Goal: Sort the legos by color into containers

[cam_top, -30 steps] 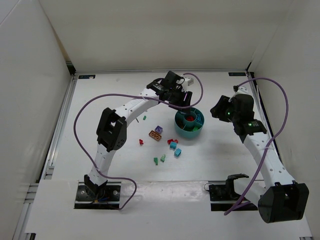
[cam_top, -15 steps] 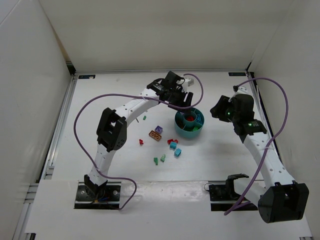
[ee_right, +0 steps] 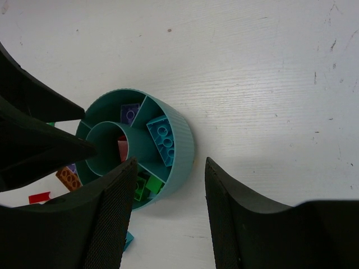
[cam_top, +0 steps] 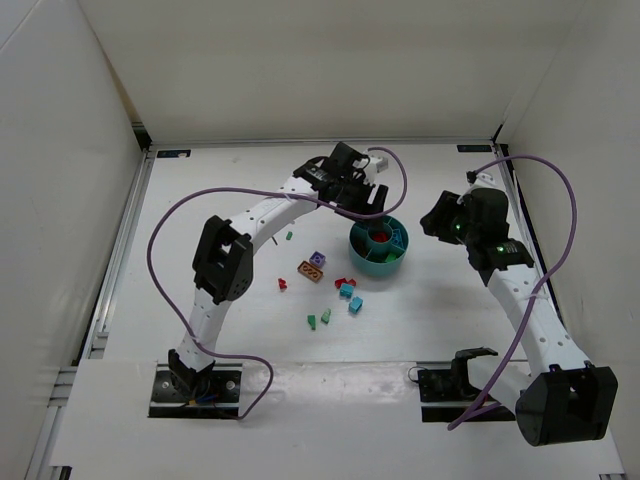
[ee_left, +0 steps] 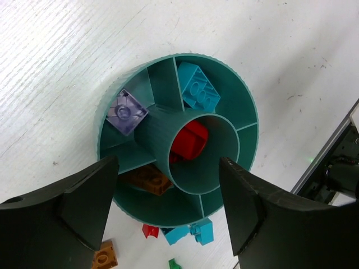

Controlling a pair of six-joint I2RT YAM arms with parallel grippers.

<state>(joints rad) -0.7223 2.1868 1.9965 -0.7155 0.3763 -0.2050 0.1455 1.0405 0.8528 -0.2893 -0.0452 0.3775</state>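
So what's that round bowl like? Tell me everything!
The teal bowl is round and plastic-looking, with a ribbed outer wall. Thin inner walls split it into compartments around a middle cup. It stands upright on the white table. A red lego lies in the cup. A clear purple lego, a blue lego and an orange lego each lie in their own compartment, and green legos in another. The left pincer hangs open above it.

No legible text, label or number anywhere.
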